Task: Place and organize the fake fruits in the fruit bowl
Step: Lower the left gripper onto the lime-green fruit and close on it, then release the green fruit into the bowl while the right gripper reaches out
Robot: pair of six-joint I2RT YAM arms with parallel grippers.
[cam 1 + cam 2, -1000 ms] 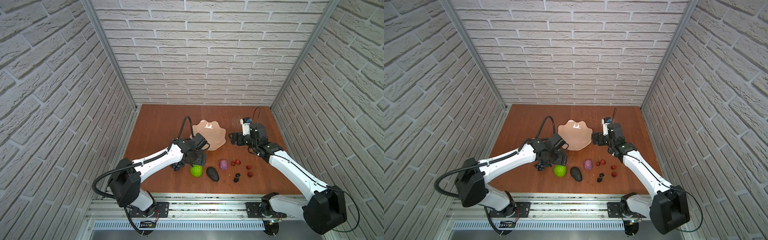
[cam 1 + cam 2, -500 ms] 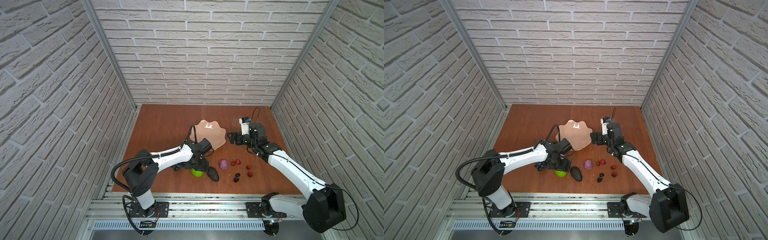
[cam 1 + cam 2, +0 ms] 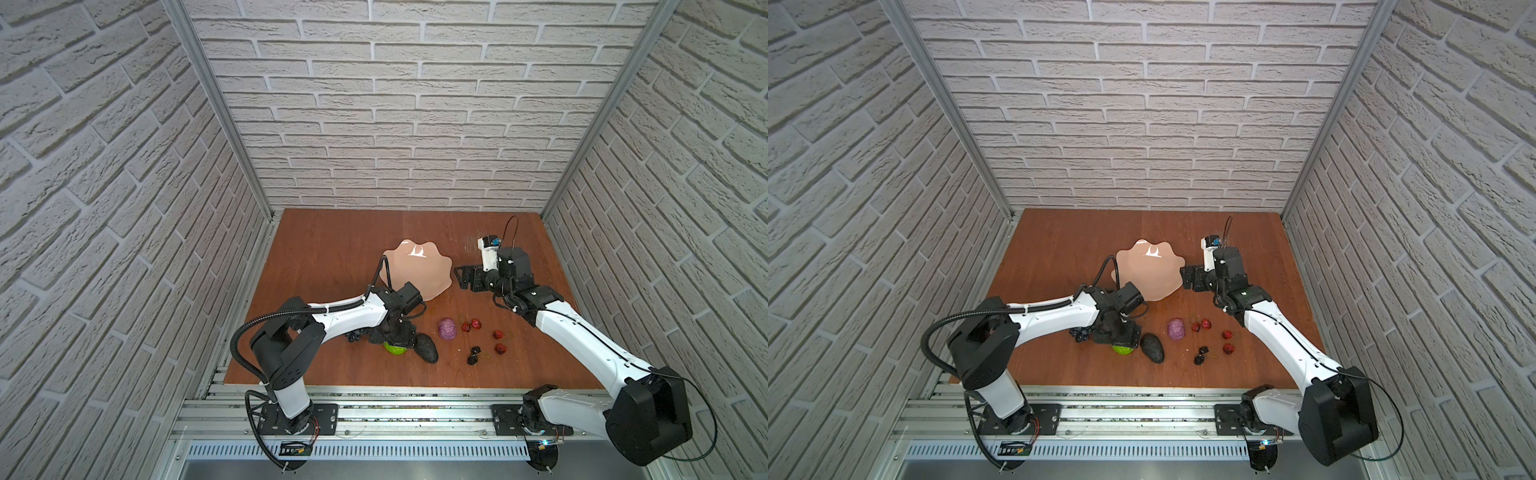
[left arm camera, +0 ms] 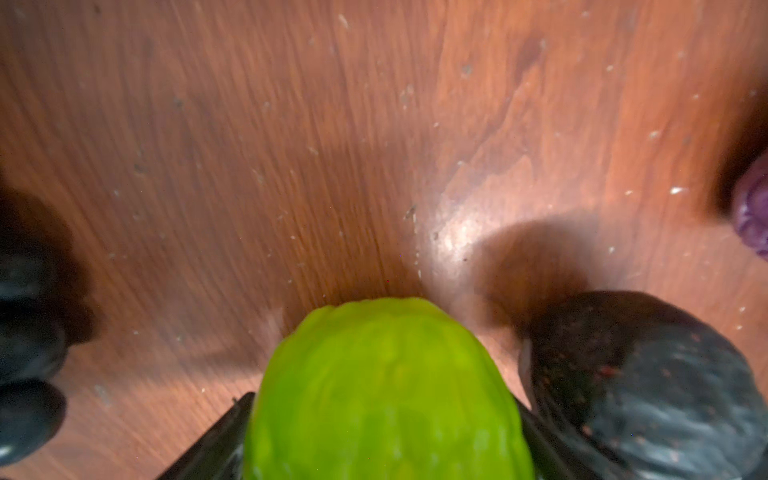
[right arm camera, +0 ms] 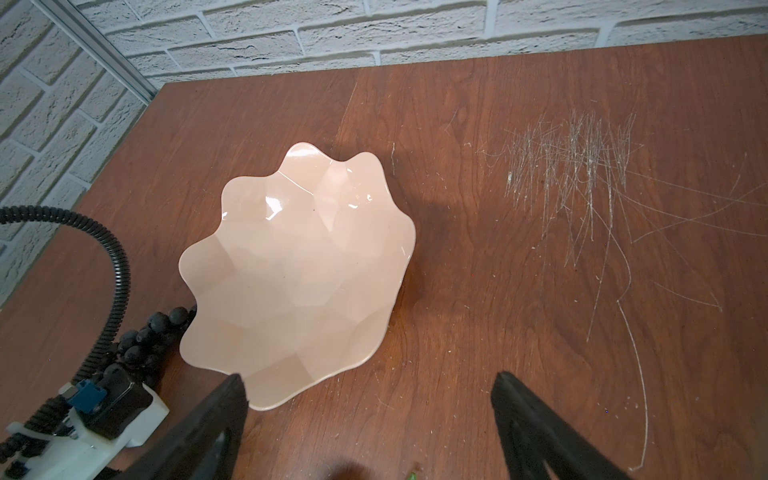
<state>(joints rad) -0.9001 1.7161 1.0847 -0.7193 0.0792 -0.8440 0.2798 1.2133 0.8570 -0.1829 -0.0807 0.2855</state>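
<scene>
Left wrist view: the left gripper is down at the desk with the bumpy lime-green ball between its jaws. One dark jaw lies close against each side of the ball, and whether they press it or merely flank it cannot be told. The black avocado lies just beside the ball, the small purple fruit farther along, and the grape bunch on the ball's other side. In both top views these fruits form a loose row near the desk's front edge, the grapes nearest the left edge. The red strawberries and dark cherries are scattered on the wood toward the right edge. The pale pink fruit bowl sits about mid-desk, behind the row and apart from it. The right gripper hovers just beside the bowl, on the side facing the right edge, its jaws spread wide and empty. In the right wrist view one jaw tip overlaps the bowl's scalloped rim.
</scene>
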